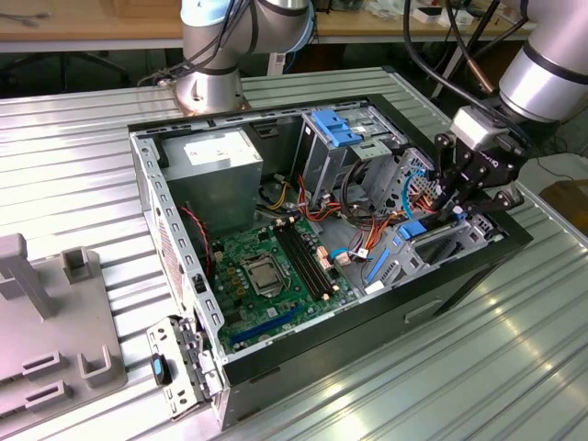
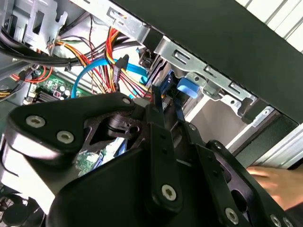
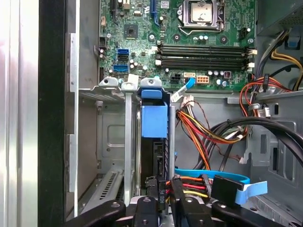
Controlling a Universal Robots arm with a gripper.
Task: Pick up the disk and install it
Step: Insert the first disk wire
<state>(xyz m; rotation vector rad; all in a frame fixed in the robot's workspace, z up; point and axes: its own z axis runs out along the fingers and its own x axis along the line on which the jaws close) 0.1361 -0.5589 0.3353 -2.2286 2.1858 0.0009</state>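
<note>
The disk stands on edge in a slot of the metal drive cage at the case's corner. Its bright blue carrier faces the motherboard. The dark drive body runs back toward my gripper. In both wrist views the black fingers sit close together near the disk's cable end, and a blue rail shows just past them. In the exterior view my gripper hangs over the cage at the exterior view's right, nearly closed but not holding the disk.
The open computer case lies on a ribbed metal table. Inside it are the motherboard, the power supply and a light-blue bracket. Bundled cables crowd beside the cage. A grey fixture stands at the exterior view's left.
</note>
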